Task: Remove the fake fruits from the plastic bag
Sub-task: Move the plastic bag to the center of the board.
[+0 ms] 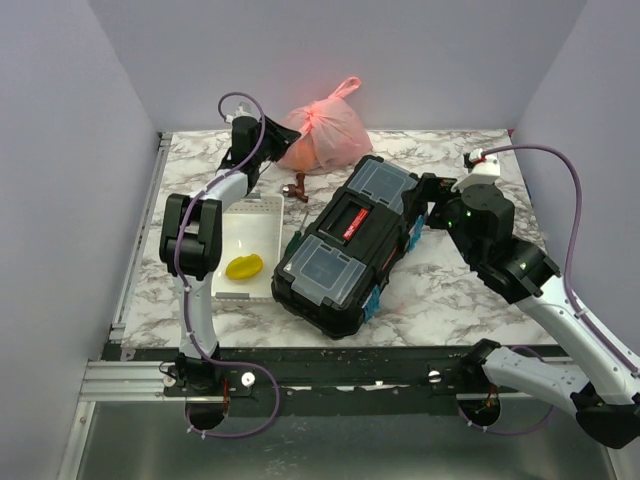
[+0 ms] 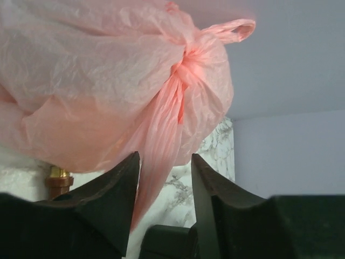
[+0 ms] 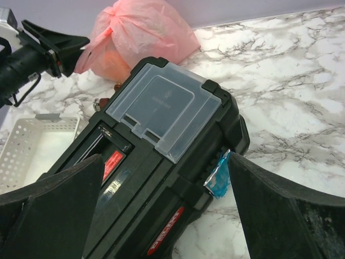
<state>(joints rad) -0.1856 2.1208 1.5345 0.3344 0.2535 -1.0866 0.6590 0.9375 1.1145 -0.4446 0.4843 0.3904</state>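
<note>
Pink, crinkly film is the trouble here. The plastic bag (image 1: 322, 140) sits at the far middle of the worktop (image 1: 440, 290), tied shut by a knot (image 2: 186, 59) with one loop handle (image 2: 234, 29) sticking up. The fake fruits inside show only as an orange blush through the skin (which fruit is which I cannot tell). A twisted strand (image 2: 161, 135) hangs from the knot down between the fingers of the left tool (image 2: 164, 155). The fingers stand partly apart on either side of it with a gap showing, so nothing is pinched yet.

The main risk, as I judge it, is that a pull on that strand tightens the knot instead of loosening it, or lifts the whole light bag and drags it. Film this thin could also tear or slip out of a shallow grip, and a fruit might then roll toward the far wall or the left edge. A small brown-red tap (image 1: 296, 189) stands just on the near side of the bag, where a swinging bag could knock it over.

The right tool (image 3: 165, 156) hovers wide open and empty over the right end of the black toolbox (image 1: 345, 240), well apart from the bag, so it offers no counter-hold. One yellow fruit (image 1: 244, 266) lies in the white tray (image 1: 255, 210) on the left.
</note>
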